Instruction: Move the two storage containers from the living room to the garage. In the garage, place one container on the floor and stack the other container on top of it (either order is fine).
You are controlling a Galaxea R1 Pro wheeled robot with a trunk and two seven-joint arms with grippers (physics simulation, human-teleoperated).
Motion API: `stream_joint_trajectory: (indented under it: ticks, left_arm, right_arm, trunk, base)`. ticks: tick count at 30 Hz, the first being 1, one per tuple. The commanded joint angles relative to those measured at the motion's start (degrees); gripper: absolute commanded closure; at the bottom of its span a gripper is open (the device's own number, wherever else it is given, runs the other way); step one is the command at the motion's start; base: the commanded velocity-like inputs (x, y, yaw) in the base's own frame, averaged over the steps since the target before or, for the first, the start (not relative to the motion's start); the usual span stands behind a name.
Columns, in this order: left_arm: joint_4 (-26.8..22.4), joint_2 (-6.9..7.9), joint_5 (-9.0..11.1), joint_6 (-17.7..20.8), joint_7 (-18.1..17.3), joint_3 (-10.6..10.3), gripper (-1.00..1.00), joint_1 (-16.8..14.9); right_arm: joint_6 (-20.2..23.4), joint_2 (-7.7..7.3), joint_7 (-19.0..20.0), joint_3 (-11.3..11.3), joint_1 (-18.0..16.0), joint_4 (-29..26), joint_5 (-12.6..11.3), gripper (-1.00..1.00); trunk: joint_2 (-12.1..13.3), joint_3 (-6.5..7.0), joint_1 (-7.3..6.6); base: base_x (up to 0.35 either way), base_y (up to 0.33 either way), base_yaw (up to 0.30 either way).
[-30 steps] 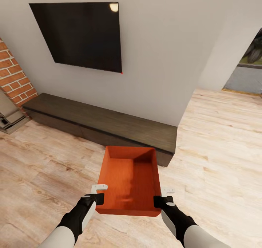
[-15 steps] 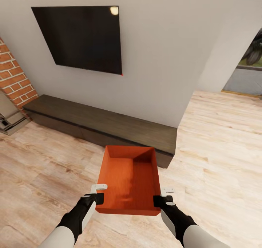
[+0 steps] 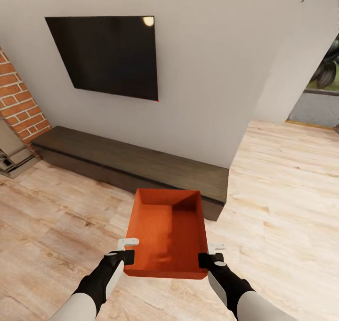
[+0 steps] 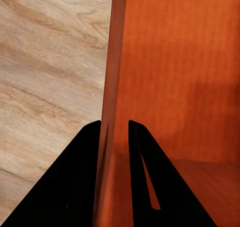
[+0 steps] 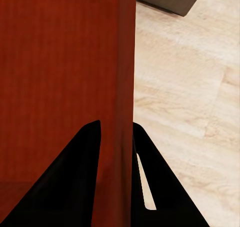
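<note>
1. One orange container (image 3: pixel 167 234) is held off the wood-plank floor (image 3: pixel 282 193) in front of the robot, open side up, empty inside.
2. Left gripper (image 3: pixel 126 257) is clamped on the container's left wall near the near corner; in the left wrist view its fingers (image 4: pixel 82 182) sit one on each side of that wall (image 4: pixel 112 87).
3. Right gripper (image 3: pixel 207 259) is clamped likewise on the right wall; in the right wrist view its fingers (image 5: pixel 75 182) straddle the wall (image 5: pixel 125 62).
4. The container's far edge lies near the front edge of a low dark cabinet (image 3: pixel 132 163) under the black TV (image 3: pixel 106 54).
5. Open floor runs to the right, past the cabinet's end and wall corner toward a doorway (image 3: pixel 318 90).
6. A brick column (image 3: pixel 19 99) stands at the left.
</note>
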Motion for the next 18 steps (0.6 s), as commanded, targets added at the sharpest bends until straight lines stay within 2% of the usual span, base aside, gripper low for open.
stream_joint_trajectory:
  ticks: [1, 18]
  left_arm:
    - [-0.2, -0.03, -1.3, 0.5, 1.2, 0.7, 1.0, 0.0]
    - [-0.1, 0.01, -1.3, 0.5, 1.2, 0.7, 1.0, 0.0]
  right_arm:
    - [0.3, -0.01, -0.6, 0.1, 0.0, -0.2, -0.2, 1.0]
    - [0.2, 0.06, -1.4, 0.0, 0.0, -0.1, -0.2, 1.0]
  trunk:
    - [-0.1, 0.0, 0.03]
    - [-0.1, 1.55, 0.03]
  base:
    - [0.0, 0.0, 0.0]
    - [0.0, 0.0, 0.0]
